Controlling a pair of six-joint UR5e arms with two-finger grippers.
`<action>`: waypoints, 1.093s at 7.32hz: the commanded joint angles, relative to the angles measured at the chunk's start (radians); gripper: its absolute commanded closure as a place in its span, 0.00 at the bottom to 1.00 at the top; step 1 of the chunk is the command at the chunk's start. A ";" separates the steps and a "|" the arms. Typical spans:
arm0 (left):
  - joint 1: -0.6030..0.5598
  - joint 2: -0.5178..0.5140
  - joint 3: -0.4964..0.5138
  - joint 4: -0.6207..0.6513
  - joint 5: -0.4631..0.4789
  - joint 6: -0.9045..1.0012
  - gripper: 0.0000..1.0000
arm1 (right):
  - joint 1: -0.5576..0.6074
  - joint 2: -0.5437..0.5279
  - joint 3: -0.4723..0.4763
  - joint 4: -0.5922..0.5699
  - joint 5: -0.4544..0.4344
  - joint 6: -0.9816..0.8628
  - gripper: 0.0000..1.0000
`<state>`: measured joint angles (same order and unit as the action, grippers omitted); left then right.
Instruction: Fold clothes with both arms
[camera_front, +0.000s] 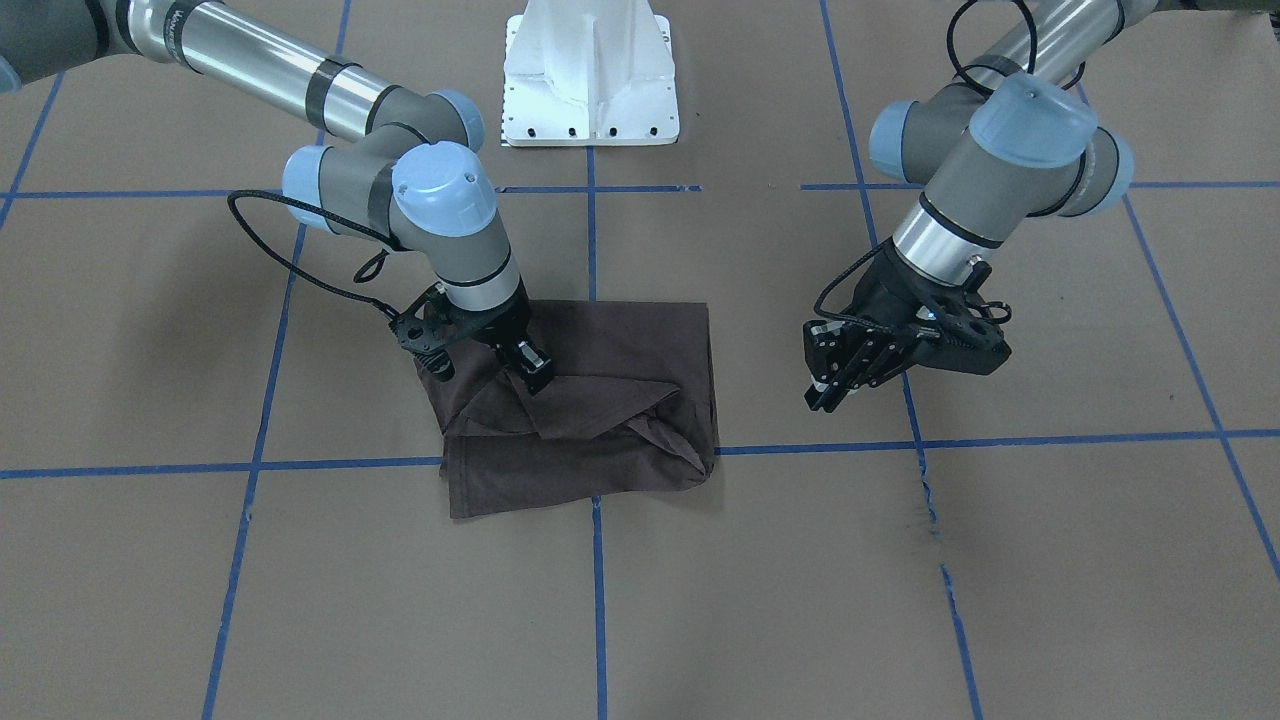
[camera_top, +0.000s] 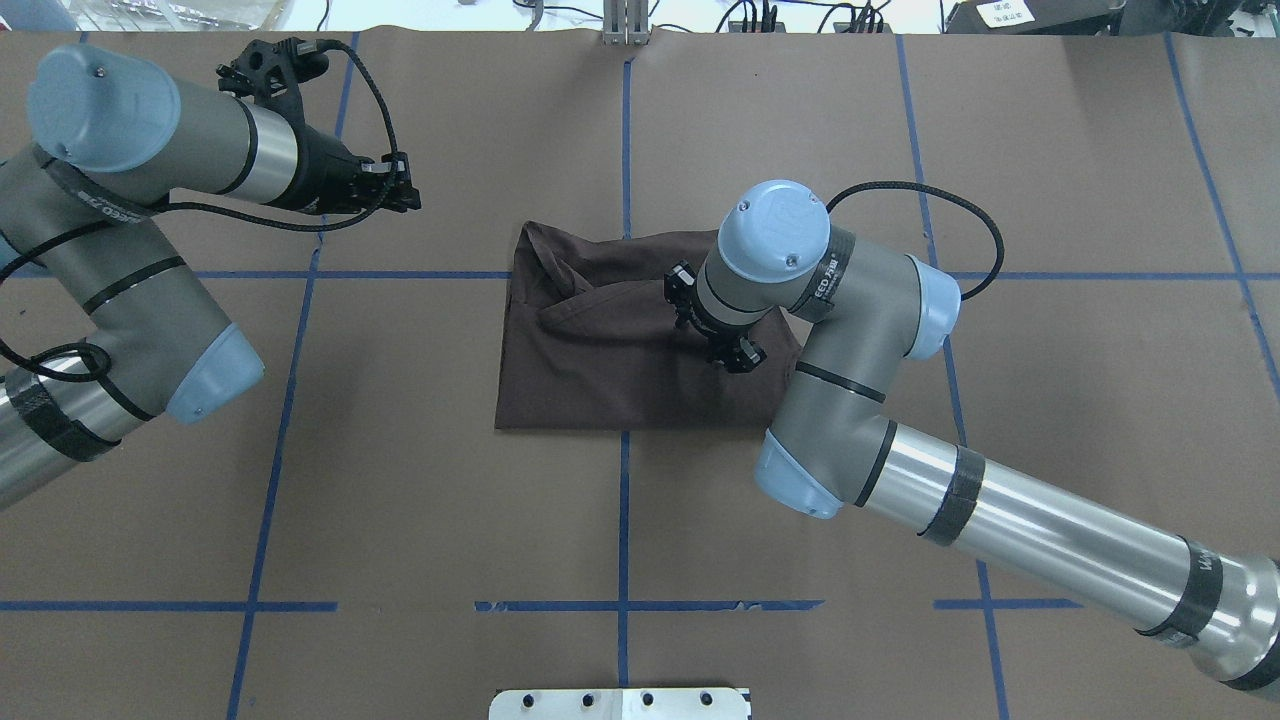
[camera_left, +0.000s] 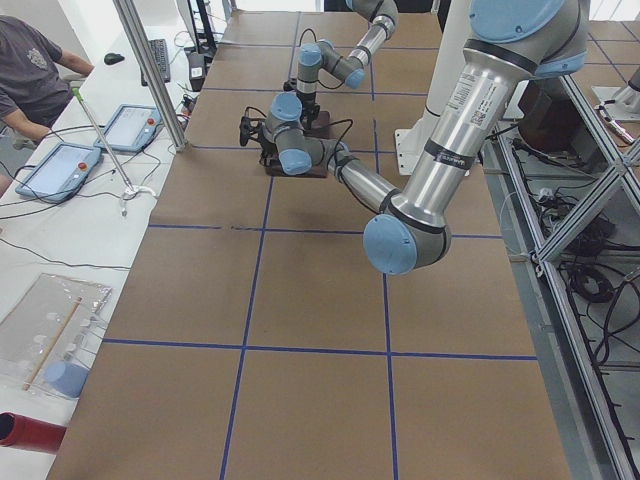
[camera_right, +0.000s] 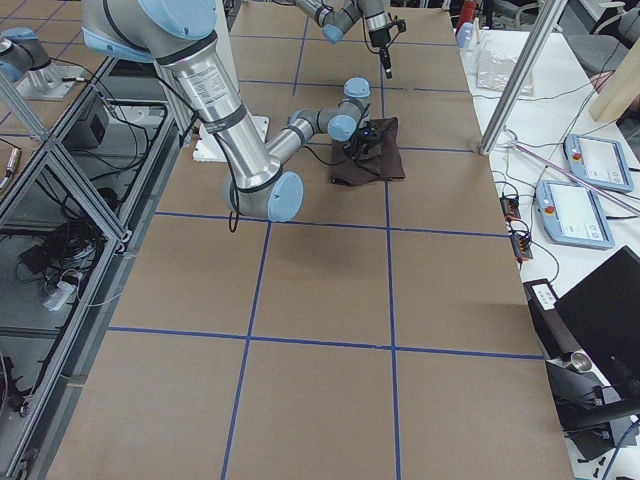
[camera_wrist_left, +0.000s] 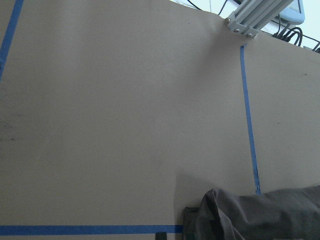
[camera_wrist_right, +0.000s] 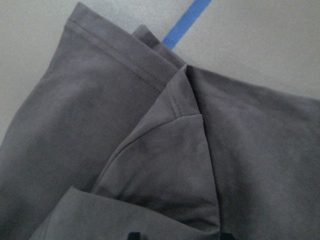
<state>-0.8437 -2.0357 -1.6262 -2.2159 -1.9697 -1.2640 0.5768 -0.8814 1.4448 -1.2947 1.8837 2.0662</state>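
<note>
Front-facing view: the right gripper (camera_front: 530, 368) is resting on the folded T-shirt (camera_front: 620, 350) lying mid-table; the left gripper (camera_front: 822, 398) is hovering well apart, fingers slightly open, empty; right wrist view: the right gripper's fingertips (camera_wrist_right: 228, 236) are standing apart over the cloth.

The right arm (camera_top: 1010, 525) reaches in low, its elbow doubled back above the wrist, so the right gripper (camera_front: 535, 378) points steeply down. Its two fingertips (camera_wrist_right: 133, 236) stand apart (only their ends show at the bottom edge of the wrist view). Well off to that gripper's side, the left arm (camera_top: 130, 300) folds back on itself. The left gripper (camera_front: 822, 398) hangs tilted in the air, fingers slightly open, holding nothing.
</note>
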 joint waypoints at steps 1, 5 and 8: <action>0.000 0.000 0.002 -0.001 0.000 0.000 0.75 | 0.002 0.001 -0.003 -0.001 0.000 0.000 0.67; 0.000 0.008 0.002 -0.001 0.000 0.002 0.75 | 0.005 0.001 -0.003 0.002 0.000 -0.011 1.00; 0.000 0.014 0.002 -0.001 0.000 0.002 0.75 | 0.034 0.002 0.005 0.000 0.009 -0.012 1.00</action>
<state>-0.8431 -2.0228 -1.6245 -2.2166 -1.9696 -1.2625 0.5970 -0.8790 1.4457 -1.2945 1.8869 2.0553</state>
